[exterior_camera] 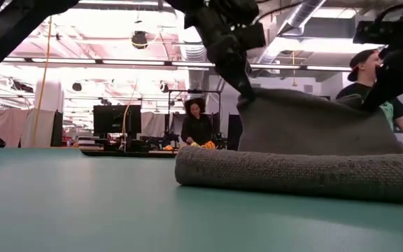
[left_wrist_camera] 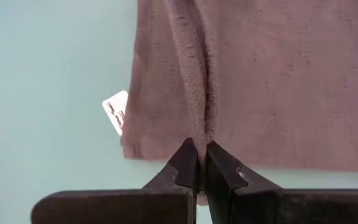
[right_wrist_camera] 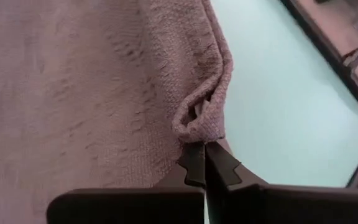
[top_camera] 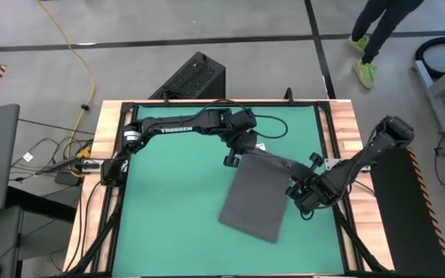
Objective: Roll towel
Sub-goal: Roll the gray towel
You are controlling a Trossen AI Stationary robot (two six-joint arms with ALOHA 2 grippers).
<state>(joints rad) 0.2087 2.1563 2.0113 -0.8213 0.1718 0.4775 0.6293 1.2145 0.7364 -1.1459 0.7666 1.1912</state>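
The dark grey towel [top_camera: 257, 197] lies on the green table, right of the middle. Its near end rests on the table as a thick rounded fold [exterior_camera: 299, 175]. Its far end is raised into a slope [exterior_camera: 313, 122] between my two grippers. My left gripper [top_camera: 234, 158] is shut on the towel's far left corner, beside the white tag [left_wrist_camera: 117, 112]. My right gripper [top_camera: 296, 189] is shut on the towel's far right corner. My left gripper pinches the towel's far edge [left_wrist_camera: 199, 138] between its two fingers, close to the tag corner. It comes from above and the far side. A gathered ridge of cloth [left_wrist_camera: 194, 74] runs away from the fingertips. This end is lifted off the table. My right gripper pinches a puckered fold at the towel's right edge [right_wrist_camera: 201, 132] between its two fingers, with more than one layer at the fold. It comes slanting from the table's right side. That corner is raised [exterior_camera: 369, 105], and the cloth slopes down to the part on the table.
A wooden frame [top_camera: 114, 116] borders the green mat [top_camera: 168, 208], which is free to the left of the towel. A black box [top_camera: 195, 77] stands beyond the far edge. People show in the room: one at the far right [exterior_camera: 369, 77], one seated behind [exterior_camera: 196, 122].
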